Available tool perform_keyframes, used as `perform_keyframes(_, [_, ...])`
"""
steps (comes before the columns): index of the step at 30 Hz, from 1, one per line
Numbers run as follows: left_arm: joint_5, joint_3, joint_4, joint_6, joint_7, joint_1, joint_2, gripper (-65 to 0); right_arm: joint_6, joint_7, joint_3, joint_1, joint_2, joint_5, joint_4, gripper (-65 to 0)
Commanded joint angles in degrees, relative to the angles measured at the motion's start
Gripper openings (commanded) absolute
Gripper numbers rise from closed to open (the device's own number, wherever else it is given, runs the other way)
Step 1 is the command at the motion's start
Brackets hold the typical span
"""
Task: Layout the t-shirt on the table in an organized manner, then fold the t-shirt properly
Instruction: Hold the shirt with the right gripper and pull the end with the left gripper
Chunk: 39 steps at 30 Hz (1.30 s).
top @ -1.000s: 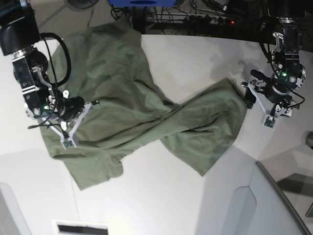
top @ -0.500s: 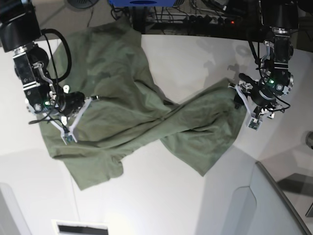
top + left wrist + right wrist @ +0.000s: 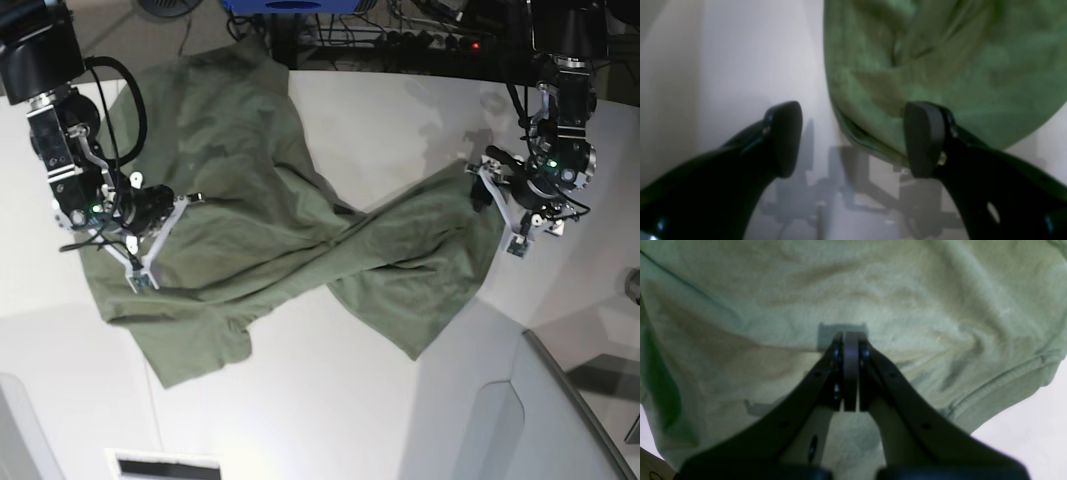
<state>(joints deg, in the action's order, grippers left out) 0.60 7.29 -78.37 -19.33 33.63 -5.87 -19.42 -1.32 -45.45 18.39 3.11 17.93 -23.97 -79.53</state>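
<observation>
The left gripper [image 3: 853,140] has its two dark fingers [image 3: 784,138] spread wide apart with nothing between them; one pad hangs over bare white table [image 3: 740,66], the other sits at the rounded hem of the t-shirt [image 3: 940,66], which lies just past the fingertips. In the base view this gripper [image 3: 497,203] stands at the far right corner of the cloth. The right gripper [image 3: 850,371] is pressed fully together, pad against pad, above the olive fabric [image 3: 873,290]; whether any cloth is pinched between the pads cannot be told. In the base view it [image 3: 165,215] rests over the left part of the t-shirt [image 3: 280,230], which sprawls twisted and crumpled across the table [image 3: 400,120], one broad lobe at the left and another reaching right.
</observation>
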Motion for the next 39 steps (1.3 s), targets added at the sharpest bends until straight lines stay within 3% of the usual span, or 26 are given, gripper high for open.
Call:
perform_keyframes(1, [0.23,0.32,-0.18,0.3,-0.88,0.64,-0.49,-20.2,-0.22,0.75,-0.15,0.97,0.48,-0.17,-1.13,-65.0])
perform_keyframes(6, [0.59,-1.97,3.86,0.3,-0.88,2.57,-0.4,-20.6,-0.3,0.75,-0.15,0.45,0.48,-0.17,-1.13,-65.0])
perform_keyframes(8, [0.59,-2.5,3.95,0.3,-0.88,2.84,-0.4,-24.4,-0.3,0.84,-0.15,0.27,0.48,-0.17,-1.13,-65.0])
perform_keyframes(10, [0.59,-2.59,3.34,0.3,-0.88,2.92,-0.32,-35.9,-0.3,0.84,-0.15,0.18,0.48,-0.17,-1.13,-65.0])
perform_keyframes(13, [0.15,-2.59,-0.45,0.3,-0.7,2.31,0.04,-60.6,-0.3,0.84,-0.15,0.18,0.48,-0.17,-0.78,-65.0])
perform_keyframes(14, [0.06,-2.59,-2.56,0.39,-0.53,2.22,0.21,-65.0,-0.3,0.84,-0.15,0.18,0.48,-0.17,-0.78,-65.0])
perform_keyframes(19, [0.06,-1.97,-9.94,0.39,-0.26,-0.15,-0.05,-65.0,-0.3,0.84,-0.15,0.18,0.48,-0.17,-0.69,-65.0])
perform_keyframes(26, [0.06,-1.88,-5.63,0.39,0.97,2.31,-0.05,-65.0,-0.3,0.84,-0.15,0.18,0.48,-0.17,-0.69,-65.0])
perform_keyframes(27, [0.06,-1.79,-4.58,0.39,0.97,2.92,-0.05,-60.9,-0.3,0.84,-0.15,0.18,0.48,-0.17,-0.69,-65.0])
perform_keyframes(30, [0.5,-1.79,-1.85,0.39,0.97,4.68,-0.05,-34.1,-0.3,0.84,-0.15,0.18,0.48,-0.17,-0.69,-65.0])
perform_keyframes(32, [0.59,-1.88,-0.71,0.3,0.97,5.3,-0.05,-21.4,-0.3,0.84,-0.15,0.18,0.48,-0.17,-0.69,-65.0])
perform_keyframes(33, [0.59,-2.06,-0.27,0.3,0.97,5.56,0.04,-18.3,-0.3,0.84,-0.15,-0.08,0.48,-0.17,-0.69,-65.0])
perform_keyframes(35, [0.59,-2.32,0.61,0.3,0.97,5.65,0.12,-18.6,-0.3,0.92,-0.15,-0.35,0.48,-0.17,-0.69,-65.0])
perform_keyframes(39, [0.59,-2.5,4.65,0.3,0.88,7.06,0.47,-29.3,-0.3,0.92,-0.15,-0.52,0.48,-0.17,-0.69,-65.0])
